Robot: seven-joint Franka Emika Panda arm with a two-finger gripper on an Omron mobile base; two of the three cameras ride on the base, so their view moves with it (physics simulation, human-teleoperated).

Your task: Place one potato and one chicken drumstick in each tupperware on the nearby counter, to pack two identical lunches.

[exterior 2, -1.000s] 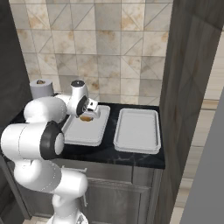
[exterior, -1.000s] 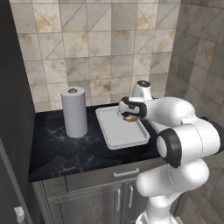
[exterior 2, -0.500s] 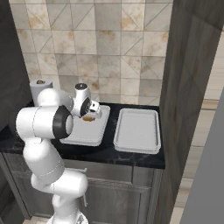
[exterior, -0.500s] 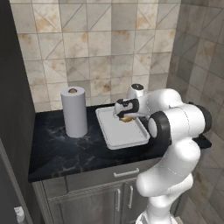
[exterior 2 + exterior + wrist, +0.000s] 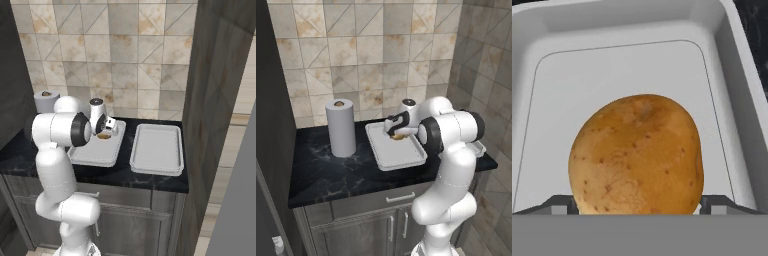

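A brown speckled potato (image 5: 637, 155) sits between my gripper's (image 5: 637, 202) two fingertips (image 5: 559, 204), which press its sides; the gripper is shut on it. In the base views the gripper (image 5: 395, 131) (image 5: 105, 131) holds the potato (image 5: 398, 136) (image 5: 103, 135) low over the back part of the left white tupperware (image 5: 398, 162) (image 5: 95, 160) (image 5: 632, 20). I cannot tell whether the potato touches the floor of that container. A second tupperware (image 5: 156, 170) lies to the right of it, with nothing in it. The chicken drumstick is out of view.
A paper towel roll (image 5: 341, 127) (image 5: 45, 100) stands on the dark counter (image 5: 331, 175) left of the tupperware. A tiled wall runs behind, and a tall dark panel (image 5: 215, 100) closes the counter's right end. My own arm rises right in front of the counter.
The arm's upper links have swung upright and nearer the counter. The gripper with the potato has stayed over the back of the left tupperware, shifting only slightly.
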